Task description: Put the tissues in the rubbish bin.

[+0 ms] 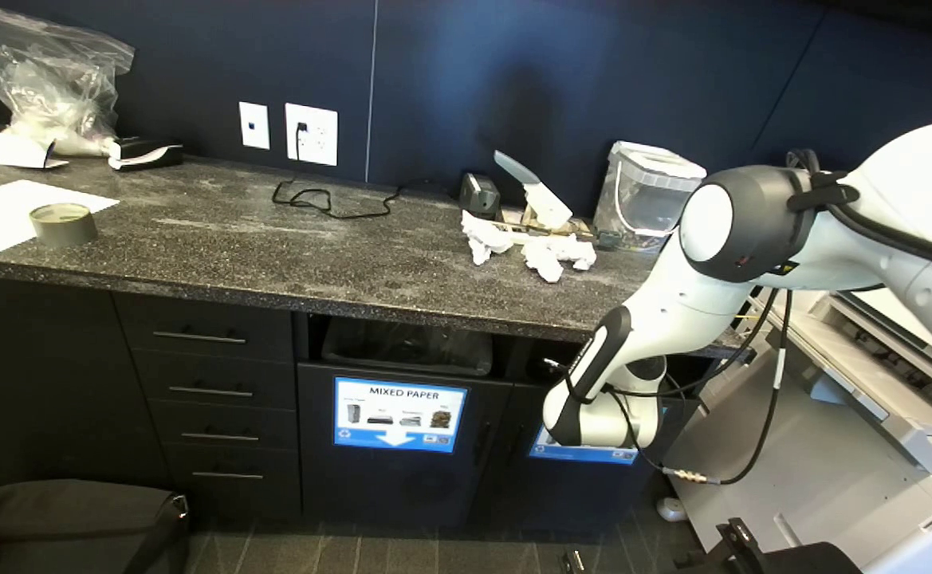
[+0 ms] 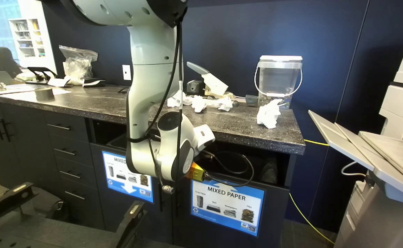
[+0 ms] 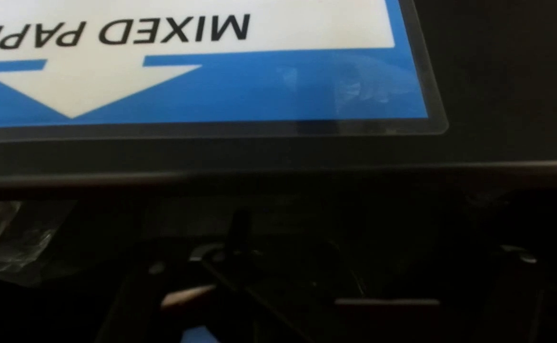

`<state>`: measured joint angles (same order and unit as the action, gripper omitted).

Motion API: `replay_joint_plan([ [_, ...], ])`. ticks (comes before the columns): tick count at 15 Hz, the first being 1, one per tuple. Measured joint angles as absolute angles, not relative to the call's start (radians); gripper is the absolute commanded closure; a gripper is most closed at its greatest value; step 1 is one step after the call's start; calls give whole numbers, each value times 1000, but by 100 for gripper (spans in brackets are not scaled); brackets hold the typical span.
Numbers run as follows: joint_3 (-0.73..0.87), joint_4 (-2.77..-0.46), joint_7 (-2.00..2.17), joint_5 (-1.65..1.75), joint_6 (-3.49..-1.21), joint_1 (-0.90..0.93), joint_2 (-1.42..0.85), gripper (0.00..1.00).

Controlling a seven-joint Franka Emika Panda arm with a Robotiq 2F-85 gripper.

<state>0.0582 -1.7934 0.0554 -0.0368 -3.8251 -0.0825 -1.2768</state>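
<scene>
Tabletop (image 1: 218, 259): since its front edge runs just above the mouth of the rubbish bin (image 2: 273, 206), backing straight out before lifting seems wise; a bare stretch lies at nine o'clock from the tissues (image 1: 481, 236).
Arm (image 2: 154, 69): it reaches low across the bin's front; its loose cable (image 2: 252, 169) at the mouth could snag.
Rubbish bin: paper this soft is best let go well behind the lip.
Bucket (image 2: 280, 81): just behind the lone wad (image 2: 269, 114), at twelve o'clock.
Tool (image 3: 338, 261): dim in the wrist view, it looks spread wide, with no wad visible in it; check that nothing clings before withdrawing.
Tissues: in an exterior view three lie on the tabletop at twelve to one o'clock from the wrist (image 2: 179, 144), the lone wad at two; the bin's inside is too dark to judge.
</scene>
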Motion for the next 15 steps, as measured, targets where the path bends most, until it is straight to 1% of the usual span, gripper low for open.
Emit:
replay_joint_plan([
  [4,67,-1867,19,-62,-3898,-49,-1238,0],
  [8,69,-2007,-10,-65,-3909,-13,-1142,0],
  [15,125,-2313,-75,-126,-3714,96,-875,0],
])
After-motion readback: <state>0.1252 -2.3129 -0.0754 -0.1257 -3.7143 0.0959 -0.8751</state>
